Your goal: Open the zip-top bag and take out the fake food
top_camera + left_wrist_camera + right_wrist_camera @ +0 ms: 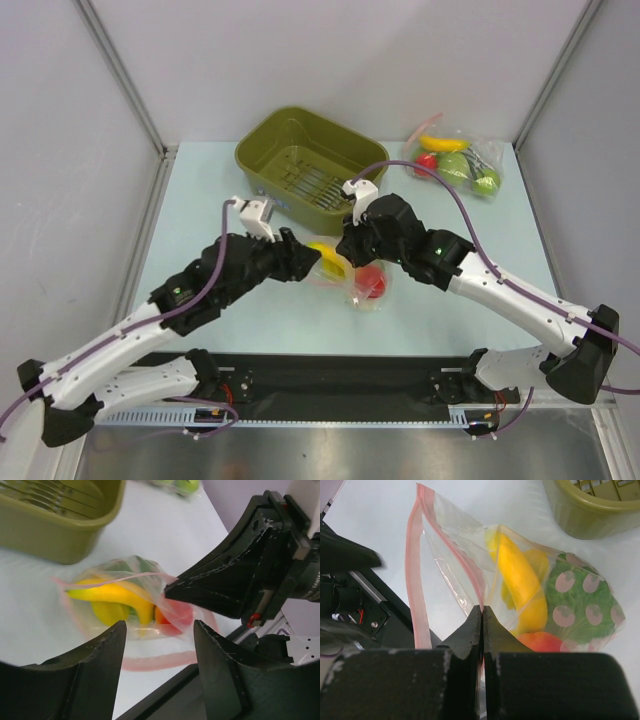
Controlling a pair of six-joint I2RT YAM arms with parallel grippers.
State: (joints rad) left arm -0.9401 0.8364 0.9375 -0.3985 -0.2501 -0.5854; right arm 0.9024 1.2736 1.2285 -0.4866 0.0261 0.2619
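Pinching zip-top bag (451,566) by one lip in right gripper (482,611), fingers pressed together on the plastic. Hovering left gripper (160,629), fingers apart, at the mouth. Leaving bag resting on table (200,190) near olive basket (270,140), fake food (517,580) inside.

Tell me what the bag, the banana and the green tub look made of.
Bag: thin clear plastic film, crinkled and glossy, pink zip strip. Banana: likely hard plastic, smooth yellow sheen. Tub: probably moulded plastic, matte olive, slotted floor.
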